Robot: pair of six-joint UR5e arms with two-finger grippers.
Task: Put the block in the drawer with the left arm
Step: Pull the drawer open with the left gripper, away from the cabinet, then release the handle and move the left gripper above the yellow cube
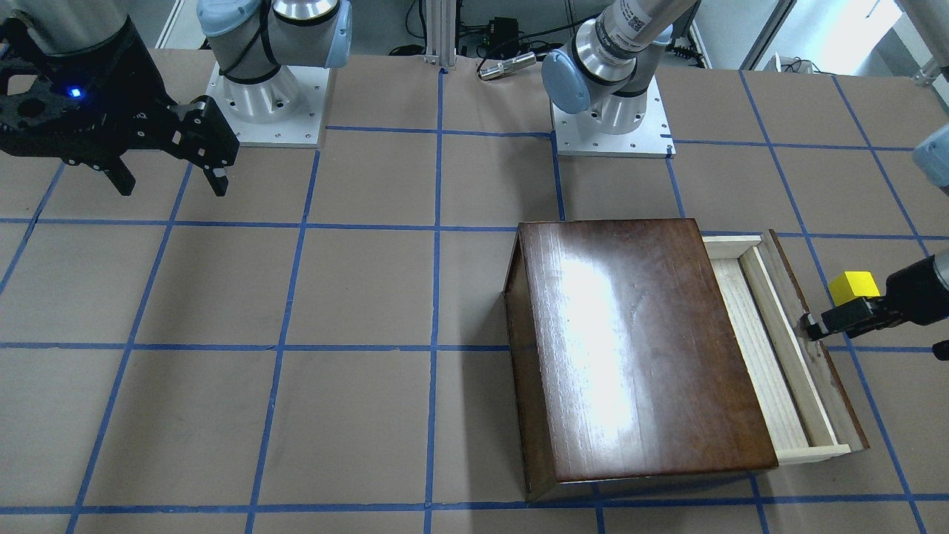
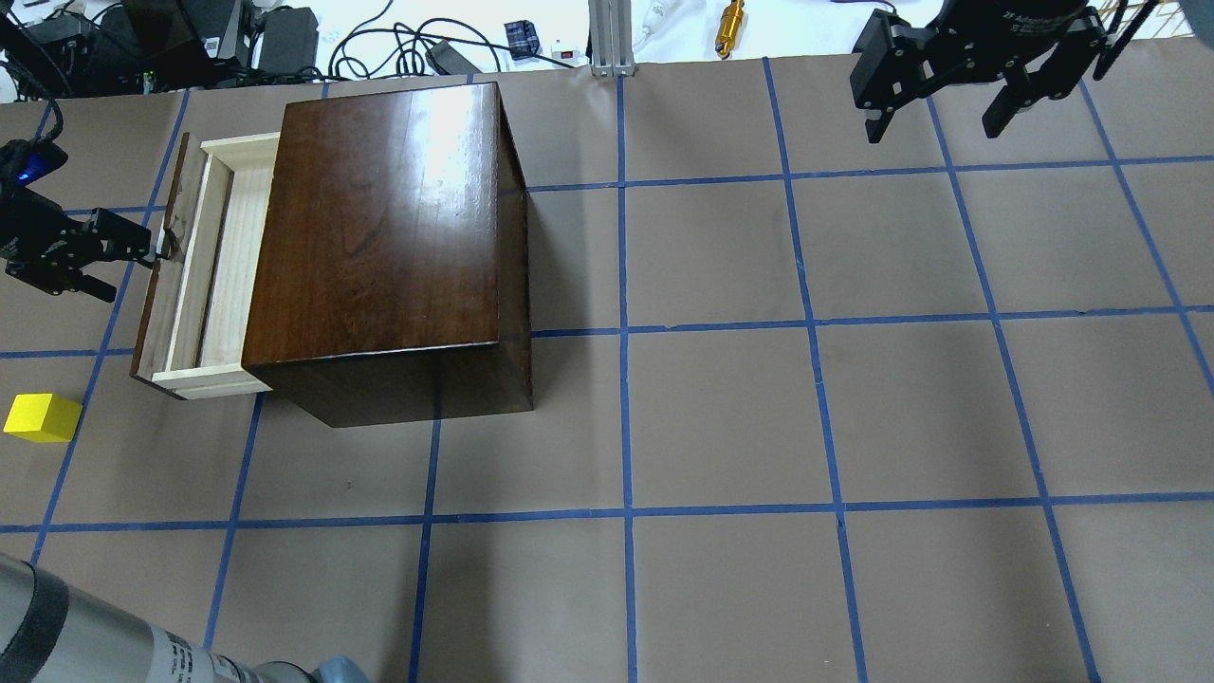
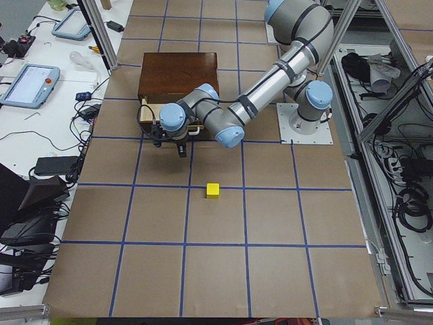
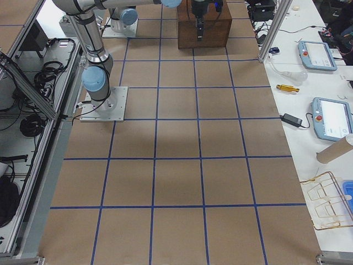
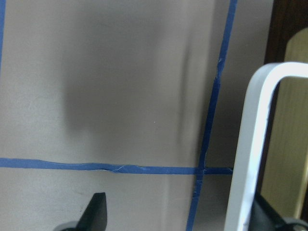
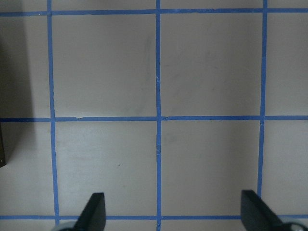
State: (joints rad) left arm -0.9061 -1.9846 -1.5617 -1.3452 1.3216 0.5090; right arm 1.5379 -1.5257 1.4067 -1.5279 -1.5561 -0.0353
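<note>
Presently the left gripper (image 2: 131,270) is held low at the front of the drawer (image 2: 156,304), its fingers spread wide and nothing clasped between them; one fingertip is seen right at the dark front panel, though whether it touches cannot be told. In the left wrist view a pale curved bar (image 5: 252,144) is shown close up against the drawer front, just inside one of the fingers (image 5: 96,211). The drawer is found drawn partly out of the dark wooden box (image 2: 389,218), so that a strip of its pale wood floor is laid bare. The block (image 2: 43,417) is seen resting on the brown papered table (image 2: 721,417), outside the drawer and apart from it, near the drawer's corner on the robot's side and apart from the left gripper too. The right gripper (image 2: 934,128) is held above the table, well apart from the box, with its fingers (image 6: 94,211) opened wide and nothing carried; only the blue tape grid of the table is shown beneath it in the right wrist view.
</note>
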